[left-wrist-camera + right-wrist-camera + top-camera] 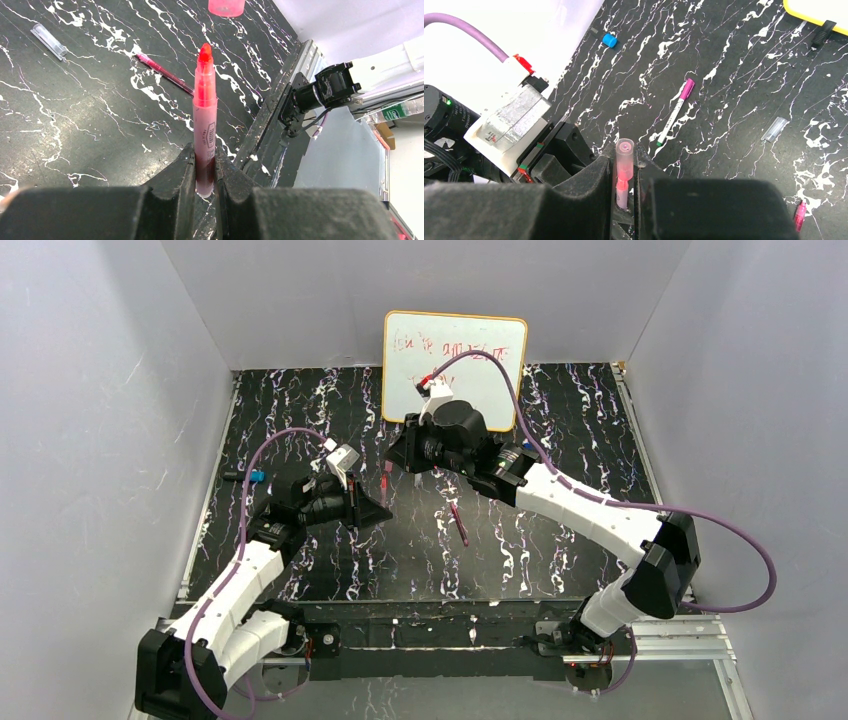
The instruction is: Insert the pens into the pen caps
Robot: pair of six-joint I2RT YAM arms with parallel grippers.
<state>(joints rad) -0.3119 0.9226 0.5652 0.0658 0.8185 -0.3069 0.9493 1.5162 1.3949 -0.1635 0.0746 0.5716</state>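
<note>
Table from above: a black, white-veined marbled tabletop [560, 440], with a yellow-framed whiteboard [455, 365] standing at the far edge. A slim dark magenta pen [458, 523] lies loose near the middle, and a small blue cap [256, 476] sits by the left edge.
Arms from above: the left gripper [375, 505] and right gripper [402, 455] meet near the centre with their tips close together. What each holds is too small to read from this height.
Left wrist, grip: the left gripper [205, 152] is clamped almost shut on the lower barrel of a translucent pink marker pen [205, 120]. The pen stands upright with its red felt tip bare.
Left wrist, target: a pink translucent pen cap [226, 6] shows at the top edge, beyond the tip and slightly to its right, not touching it.
Left wrist, table: a clear plastic cap [48, 41] and the slim dark magenta pen [165, 75] lie below.
Right wrist, grip: the right gripper [624, 162] is pinched narrowly on the pink translucent pen cap [625, 165], whose round end points away from the palm.
Right wrist, table: a white-bodied pen [676, 112] with a magenta end lies loose, well apart from the small blue cap [609, 40], the clear plastic cap [775, 128] and a small magenta piece [800, 215].
Risk, alignment: tip and cap look offset, so pushing now would likely drive the felt into the rim and crush or smear it.
Risk, grip: the pen is held low on its barrel, so a side load at the tip could pivot it. The short cap could also slide back between its fingers.
</note>
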